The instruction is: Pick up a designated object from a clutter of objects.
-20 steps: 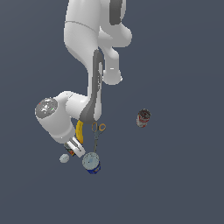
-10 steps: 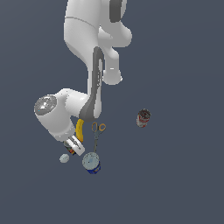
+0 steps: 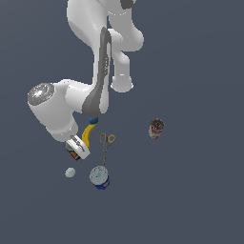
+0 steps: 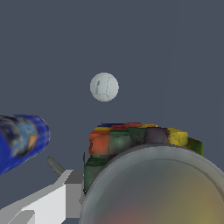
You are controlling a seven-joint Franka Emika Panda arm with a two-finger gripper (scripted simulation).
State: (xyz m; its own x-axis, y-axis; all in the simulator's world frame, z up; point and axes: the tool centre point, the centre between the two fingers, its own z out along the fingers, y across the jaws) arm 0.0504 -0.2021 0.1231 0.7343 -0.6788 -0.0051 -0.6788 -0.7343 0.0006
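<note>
The designated can has a red, yellow, blue and dark label and a greyish metal top. It fills the lower right of the wrist view, with one finger pressed against its side. In the exterior view my gripper is shut on this can, which peeks out dark below the hand, left of the yellow banana. The other finger is hidden. The rest of the clutter lies around it: orange-handled scissors, a blue can with a white top and a small white ball.
A dark red-brown can stands apart at the exterior view's right. The blue ball barely shows under my forearm. In the wrist view the white ball and the blue can lie close to the held can.
My wrist and hand have moved up a little over the last second, with the multicoloured can still under the hand. The other objects have not moved.
</note>
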